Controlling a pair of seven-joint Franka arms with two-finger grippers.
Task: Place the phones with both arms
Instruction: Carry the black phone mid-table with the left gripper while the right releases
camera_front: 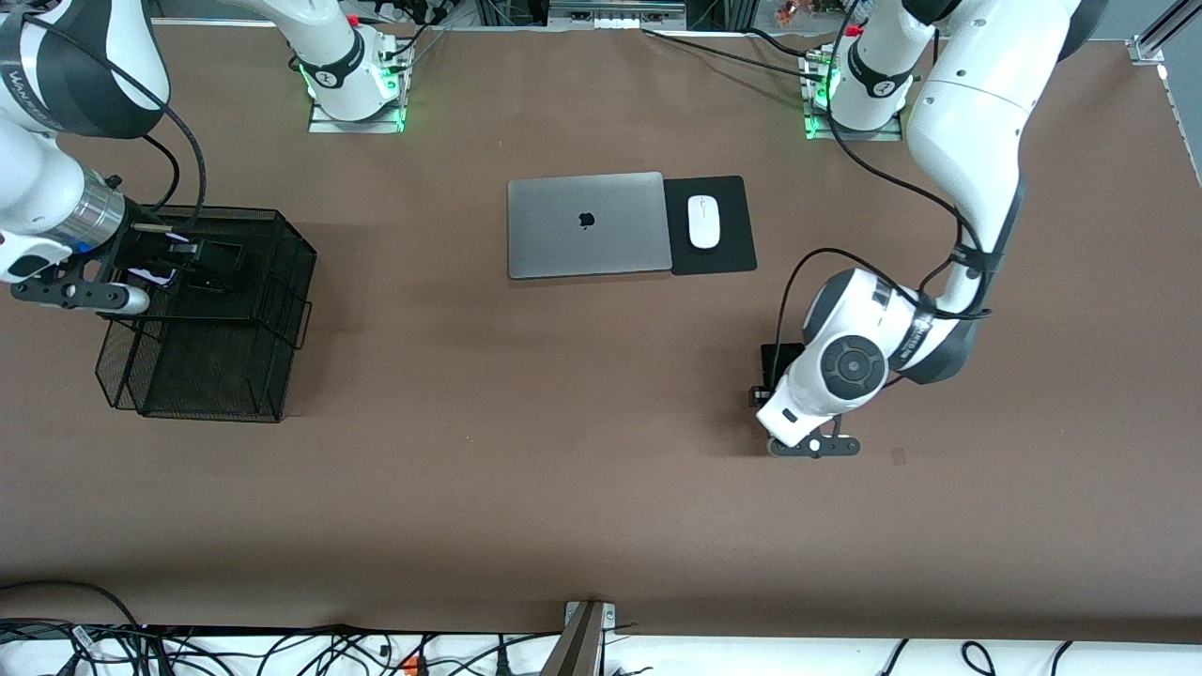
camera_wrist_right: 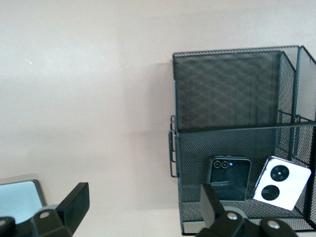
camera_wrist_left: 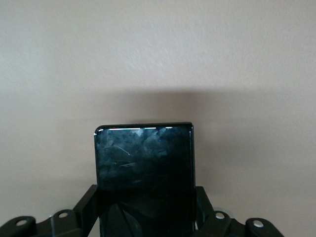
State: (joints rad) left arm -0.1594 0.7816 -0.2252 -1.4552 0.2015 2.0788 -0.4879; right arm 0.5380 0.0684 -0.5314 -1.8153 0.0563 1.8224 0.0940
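My left gripper (camera_wrist_left: 145,217) clamps the long black phone (camera_wrist_left: 144,173) low over the table. My right gripper (camera_wrist_right: 143,210) hangs wide open, empty, above the mesh basket (camera_wrist_right: 227,89) holding the lilac phone (camera_wrist_right: 282,182) beside the small black phone (camera_wrist_right: 229,177).

Even bright overhead light, soft shadows, mild wrist-view blur, screen glare.

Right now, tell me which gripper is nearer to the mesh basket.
Right. The right gripper hangs open over the mesh basket, above the two small phones lying in it. The left gripper is at the left arm's end of the table, shut on the long black phone.
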